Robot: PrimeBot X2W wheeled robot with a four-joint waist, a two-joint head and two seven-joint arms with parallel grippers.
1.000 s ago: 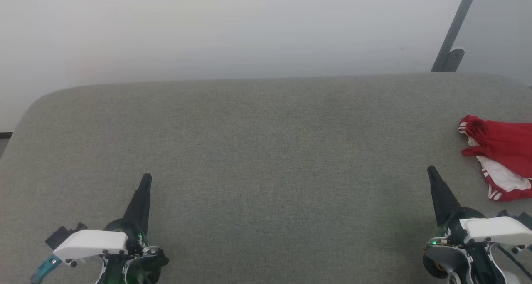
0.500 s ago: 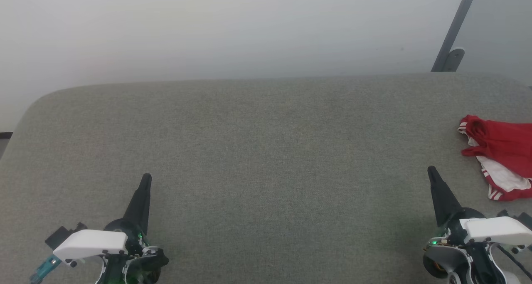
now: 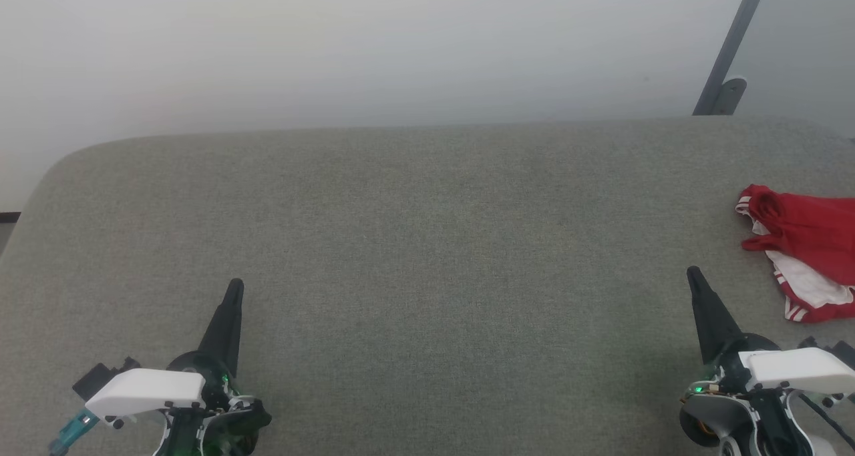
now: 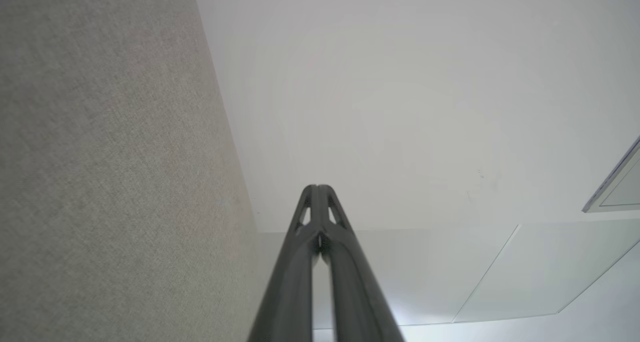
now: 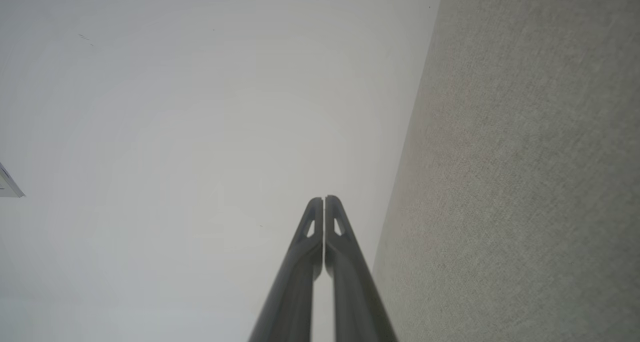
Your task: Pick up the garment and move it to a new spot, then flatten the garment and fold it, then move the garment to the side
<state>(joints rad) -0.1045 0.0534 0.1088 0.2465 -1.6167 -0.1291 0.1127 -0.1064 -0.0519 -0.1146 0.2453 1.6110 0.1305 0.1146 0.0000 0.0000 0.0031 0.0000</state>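
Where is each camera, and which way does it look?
Head view: on the head, looking down at the grey table and red garment; left fingers and right fingers show.
Left wrist view: on that wrist, looking along its shut fingers toward the wall.
Right wrist view: same, along its shut fingers.
Wrist views share table and wall.

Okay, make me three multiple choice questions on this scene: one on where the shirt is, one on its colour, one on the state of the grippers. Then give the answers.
1. Where does the garment lie on the grey surface?
A. At the robot's far right
B. In the centre
C. At the near left

2. What is the garment's main colour?
A. Blue
B. Red
C. Green

3. How do the left gripper and right gripper stand?
A. Both open
B. Both shut, holding nothing
C. Right shut on the garment

Answers:
1 A: it lies crumpled at the head view's right edge.
2 B: it is red with white parts.
3 B: in both wrist views the tips meet, with nothing between.
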